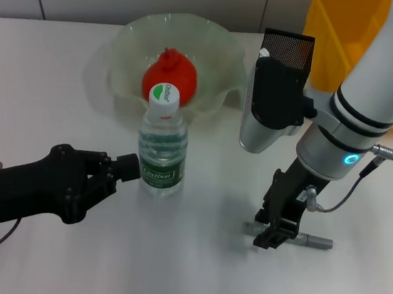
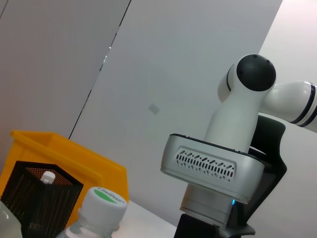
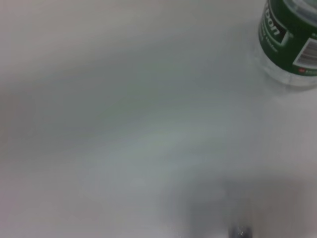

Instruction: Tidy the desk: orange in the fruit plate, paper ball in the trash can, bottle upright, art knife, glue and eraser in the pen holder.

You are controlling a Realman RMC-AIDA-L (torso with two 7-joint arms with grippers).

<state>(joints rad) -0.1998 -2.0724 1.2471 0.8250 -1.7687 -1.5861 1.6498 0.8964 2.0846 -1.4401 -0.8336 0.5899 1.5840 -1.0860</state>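
The bottle stands upright on the white desk, and its cap shows close in the left wrist view. My black left gripper reaches the bottle's left side at cap height. Behind the bottle, the orange lies in the fruit plate. The grey art knife lies flat on the desk at the front right. My right gripper points down over it, open, with a finger on either side. In the pen holder a white cap sticks up. The paper ball and eraser are out of view.
The yellow trash can stands at the back right, behind the pen holder and my right arm. My right wrist's grey camera housing hangs in front of the pen holder. Bare desk spreads in front of the bottle.
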